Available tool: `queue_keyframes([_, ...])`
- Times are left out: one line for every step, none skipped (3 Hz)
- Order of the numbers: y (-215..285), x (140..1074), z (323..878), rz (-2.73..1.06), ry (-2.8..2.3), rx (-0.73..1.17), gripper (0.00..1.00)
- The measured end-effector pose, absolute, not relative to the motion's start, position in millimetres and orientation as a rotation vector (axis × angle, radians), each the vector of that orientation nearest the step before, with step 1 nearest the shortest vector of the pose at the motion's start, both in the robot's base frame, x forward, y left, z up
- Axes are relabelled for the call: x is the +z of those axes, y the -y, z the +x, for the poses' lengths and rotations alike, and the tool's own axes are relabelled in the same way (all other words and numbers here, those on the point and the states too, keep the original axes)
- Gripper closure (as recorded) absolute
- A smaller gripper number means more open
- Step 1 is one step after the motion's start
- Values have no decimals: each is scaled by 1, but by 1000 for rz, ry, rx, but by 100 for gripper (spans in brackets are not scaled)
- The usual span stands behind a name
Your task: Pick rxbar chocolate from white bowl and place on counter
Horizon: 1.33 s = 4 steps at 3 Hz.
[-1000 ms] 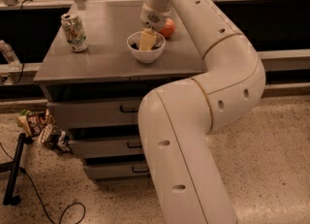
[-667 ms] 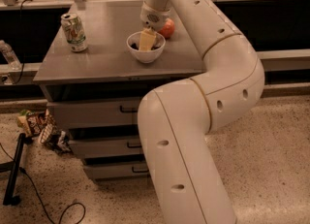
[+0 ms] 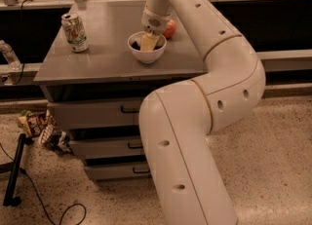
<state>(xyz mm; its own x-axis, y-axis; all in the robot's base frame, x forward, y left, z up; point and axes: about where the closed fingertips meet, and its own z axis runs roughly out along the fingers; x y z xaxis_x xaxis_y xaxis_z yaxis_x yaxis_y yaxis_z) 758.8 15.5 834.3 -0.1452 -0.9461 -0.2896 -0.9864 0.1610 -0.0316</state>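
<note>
The white bowl [image 3: 146,52] stands on the grey counter [image 3: 107,56], right of the middle. My gripper [image 3: 148,43] reaches straight down into the bowl from above, its pale fingers inside the rim. A dark patch at the bowl's left inside [image 3: 134,45] looks like part of the rxbar chocolate; most of it is hidden by the gripper. My white arm curves from the lower right up over the counter.
A soda can [image 3: 74,32] stands at the counter's left edge. A red apple [image 3: 169,28] lies just behind the bowl, right of the gripper. The cabinet has three drawers with black handles [image 3: 130,109]. Snack wrappers [image 3: 41,125] and a black cable [image 3: 29,190] lie on the floor at left.
</note>
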Motion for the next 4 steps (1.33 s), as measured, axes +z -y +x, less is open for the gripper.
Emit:
queue_keyframes([-16,836,758,-1875,-2195,242,100])
queue_keyframes([-26,878,769,-1804,-2113,177,100])
queue_keyframes([-33,932,776,-1713,-2010,120,100])
queue_keyframes([-19,984,784,-1578,-1947,56,100])
